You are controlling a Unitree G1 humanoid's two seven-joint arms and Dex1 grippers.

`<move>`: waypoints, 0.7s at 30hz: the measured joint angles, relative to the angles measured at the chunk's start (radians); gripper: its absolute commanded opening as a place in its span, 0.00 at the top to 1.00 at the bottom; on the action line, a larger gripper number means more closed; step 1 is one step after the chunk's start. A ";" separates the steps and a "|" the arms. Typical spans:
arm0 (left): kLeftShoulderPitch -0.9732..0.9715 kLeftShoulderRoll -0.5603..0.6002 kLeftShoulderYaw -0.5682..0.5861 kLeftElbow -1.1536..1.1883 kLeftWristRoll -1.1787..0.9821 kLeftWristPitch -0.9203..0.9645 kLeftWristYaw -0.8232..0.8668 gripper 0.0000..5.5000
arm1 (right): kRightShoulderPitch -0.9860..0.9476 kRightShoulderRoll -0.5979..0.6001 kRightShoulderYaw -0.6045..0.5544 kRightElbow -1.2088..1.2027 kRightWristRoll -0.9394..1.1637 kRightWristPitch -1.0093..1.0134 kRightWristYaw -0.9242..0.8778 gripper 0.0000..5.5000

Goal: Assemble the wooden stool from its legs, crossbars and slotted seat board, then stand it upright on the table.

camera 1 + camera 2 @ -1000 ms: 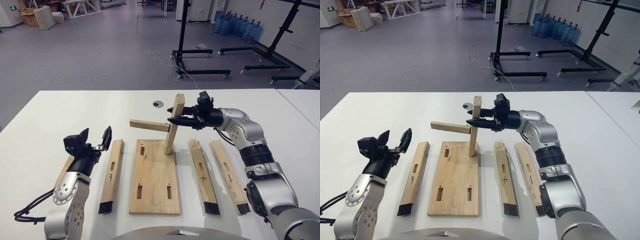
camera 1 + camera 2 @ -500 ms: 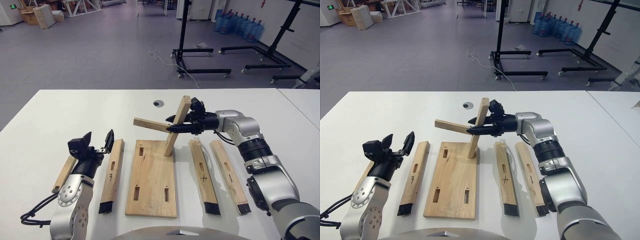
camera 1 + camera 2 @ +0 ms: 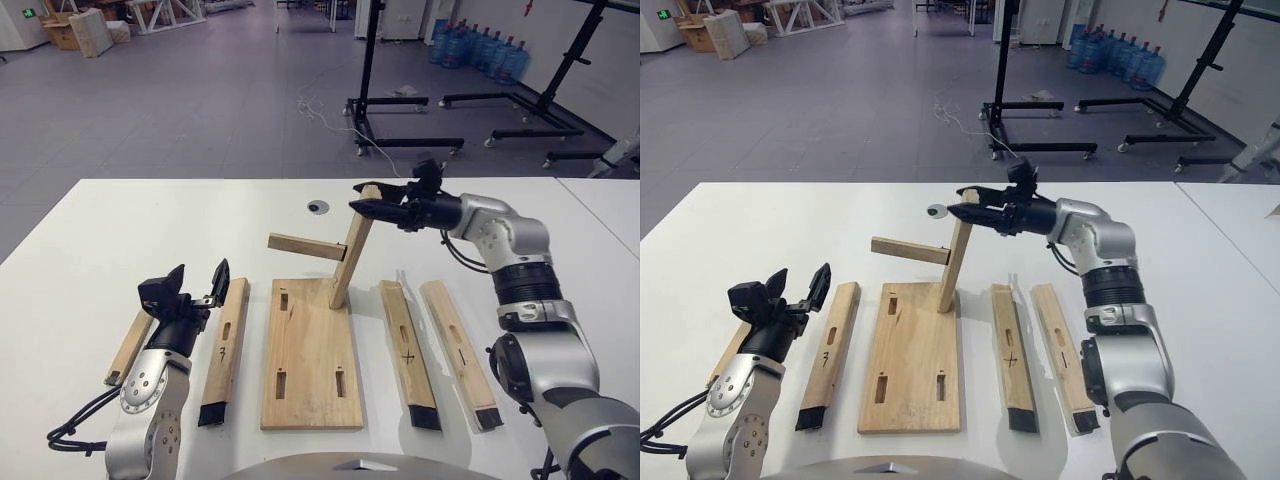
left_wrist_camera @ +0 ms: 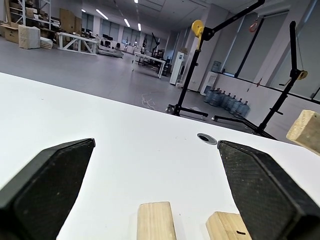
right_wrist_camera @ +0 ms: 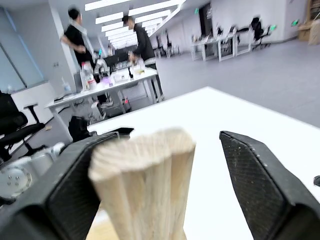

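Note:
The slotted seat board (image 3: 310, 350) lies flat on the white table. A leg (image 3: 350, 250) stands tilted in its far right slot, and a crossbar (image 3: 305, 247) sticks out of the leg to the left. My right gripper (image 3: 368, 203) is open at the leg's top end (image 5: 145, 170); one finger (image 5: 75, 185) is close against the wood and the other (image 5: 255, 180) stands apart from it. My left gripper (image 3: 190, 290) is open and holds nothing, low over the table near the far ends of a short bar (image 3: 128, 345) and a slotted leg (image 3: 225, 335).
Two more slotted legs (image 3: 405, 350) (image 3: 457, 350) lie side by side right of the board. A round hole (image 3: 317, 207) sits in the table behind the standing leg. The table's far half is bare white.
My right gripper has left the middle of the standing leg and risen to its top end, fingers now apart. The leg leaned over, then came back a little. My left gripper barely moved.

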 measured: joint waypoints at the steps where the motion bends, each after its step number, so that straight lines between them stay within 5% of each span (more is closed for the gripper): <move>1: -0.001 0.000 0.003 -0.001 -0.006 0.003 0.001 0.18 | 0.011 -0.021 -0.022 -0.043 0.029 0.030 0.006 0.33; 6: 0.014 0.010 0.022 -0.009 -0.028 0.023 0.000 0.18 | 0.177 -0.077 -0.118 -0.200 0.141 0.151 -0.031 0.33; 11: 0.018 0.042 0.048 -0.019 -0.033 0.038 -0.003 0.18 | 0.268 -0.002 -0.301 -0.252 0.125 0.078 -0.417 0.33; 16: 0.073 0.063 0.036 -0.083 -0.009 0.039 -0.020 0.18 | 0.646 0.137 -0.299 -0.623 -0.062 0.101 -0.868 0.33; 21: 0.132 0.088 0.028 -0.175 0.011 0.075 -0.021 0.18 | 1.055 0.102 -0.249 -1.048 -0.162 0.257 -0.992 0.33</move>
